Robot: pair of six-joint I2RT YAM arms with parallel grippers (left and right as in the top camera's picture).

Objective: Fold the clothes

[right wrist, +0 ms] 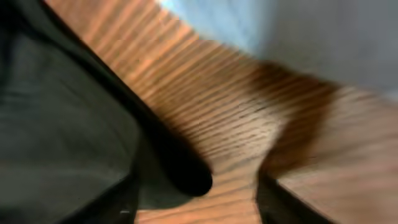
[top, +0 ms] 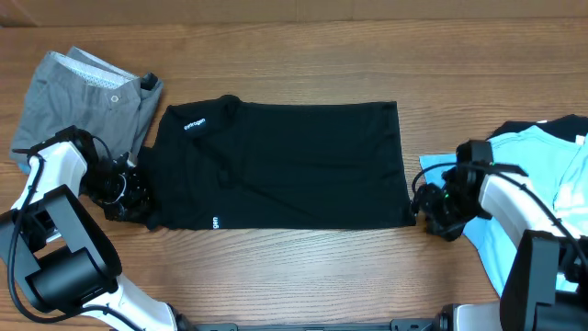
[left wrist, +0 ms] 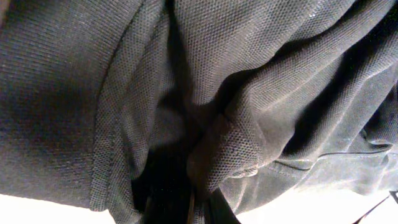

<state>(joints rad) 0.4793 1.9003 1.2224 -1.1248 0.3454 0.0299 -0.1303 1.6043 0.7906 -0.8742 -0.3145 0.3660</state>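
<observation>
Garments counted: three. Arms counted: two, one gripper on each.

- One black T-shirt [top: 294, 165] is laid flat in the middle of the table [top: 303, 276], folded to a rough rectangle. Two small white prints [top: 195, 124] are seen on it, one by the neck and one at the near edge.
- One pair of grey shorts [top: 73, 101] is bunched at the far left corner, just beside the black shirt. One button [top: 115, 99] is seen at the waistband.
- One light blue T-shirt [top: 551, 175] is spread at the right edge, partly covered by the right arm.

The left gripper [top: 129, 195] is set at the black shirt's near left corner. In the left wrist view the lens is filled by bunched dark knit, and a fold is pinched between the closed jaws.

The right gripper [top: 428, 211] is set at the shirt's near right corner. In the blurred right wrist view the two fingers [right wrist: 280, 208] are seen held apart, bare wood between them. The shirt's corner lies in that gap, and nothing is gripped.
</observation>
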